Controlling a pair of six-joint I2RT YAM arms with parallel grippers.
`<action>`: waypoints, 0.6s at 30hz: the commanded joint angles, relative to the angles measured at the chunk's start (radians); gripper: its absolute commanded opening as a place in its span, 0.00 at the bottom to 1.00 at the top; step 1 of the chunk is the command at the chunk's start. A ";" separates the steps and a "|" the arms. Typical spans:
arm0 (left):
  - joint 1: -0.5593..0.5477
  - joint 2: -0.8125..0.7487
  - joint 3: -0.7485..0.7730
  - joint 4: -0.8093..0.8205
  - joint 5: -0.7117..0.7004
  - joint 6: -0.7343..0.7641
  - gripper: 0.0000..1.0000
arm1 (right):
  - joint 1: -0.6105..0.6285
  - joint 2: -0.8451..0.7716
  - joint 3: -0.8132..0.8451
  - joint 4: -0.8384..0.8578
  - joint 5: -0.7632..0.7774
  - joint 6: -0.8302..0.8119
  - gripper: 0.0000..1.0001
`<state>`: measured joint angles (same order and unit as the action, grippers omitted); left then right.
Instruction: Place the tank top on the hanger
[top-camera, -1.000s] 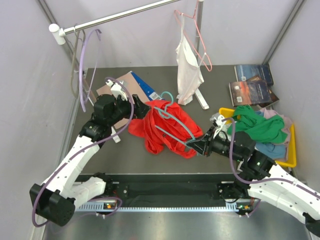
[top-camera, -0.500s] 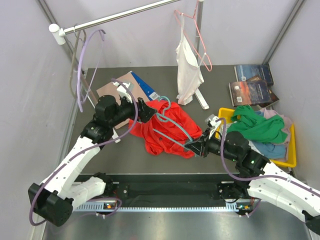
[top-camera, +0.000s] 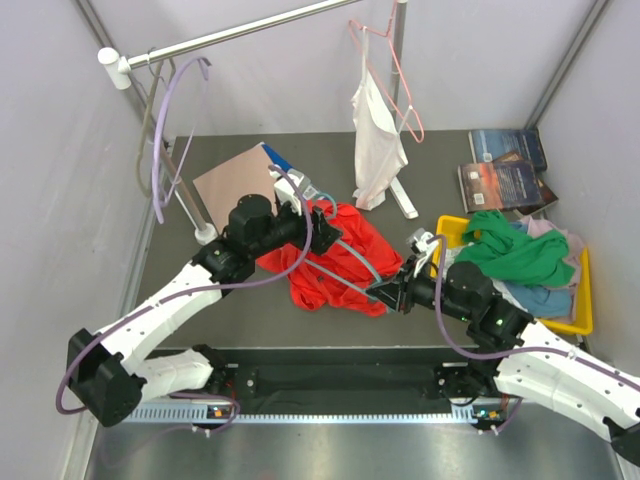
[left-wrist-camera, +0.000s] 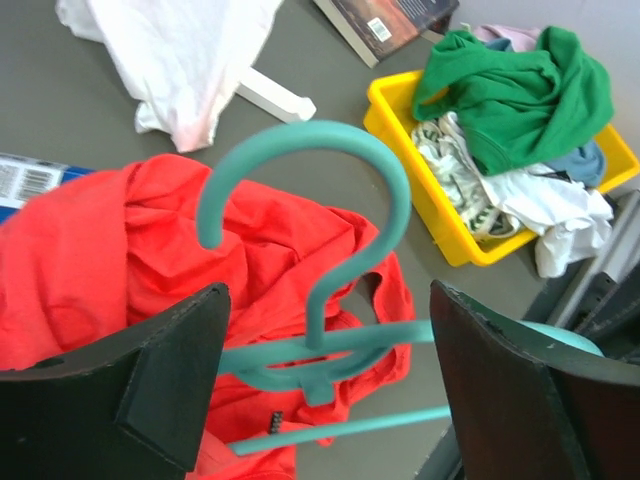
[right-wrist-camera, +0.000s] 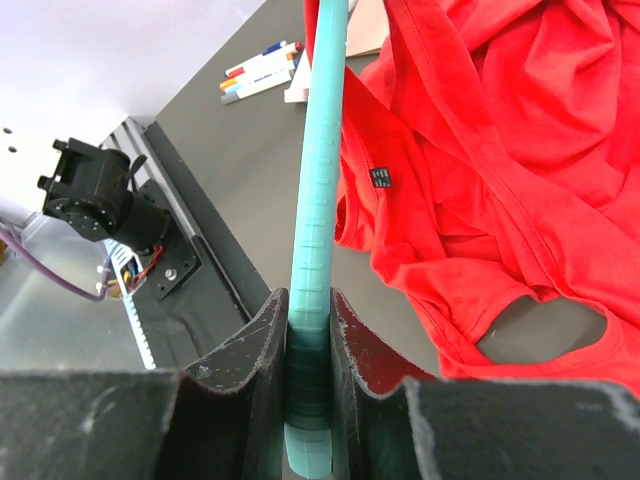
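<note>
Dark bench: right gripper clamps hanger arm end, steadying it over red tank top; left gripper spread wide above hook, seemingly ready to take it.

Dark grey counter. Crumpled red tank top at centre. Brown board over blue booklet, far left. White rack foot behind centre. Three books, far right. Yellow bin of clothes, right edge.
</note>
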<state>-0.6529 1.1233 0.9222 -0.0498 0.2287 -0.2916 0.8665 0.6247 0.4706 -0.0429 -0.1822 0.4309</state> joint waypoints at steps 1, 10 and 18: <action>-0.007 0.001 0.038 0.091 -0.054 0.023 0.81 | 0.016 -0.013 0.013 0.101 -0.003 0.003 0.00; -0.025 0.001 0.003 0.128 -0.072 0.017 0.52 | 0.017 -0.007 0.013 0.117 0.001 0.006 0.00; -0.050 0.052 0.010 0.137 -0.042 0.029 0.16 | 0.025 0.052 0.016 0.170 0.004 0.012 0.00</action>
<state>-0.6868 1.1561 0.9222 0.0334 0.1482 -0.2600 0.8757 0.6621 0.4706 0.0055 -0.1791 0.4404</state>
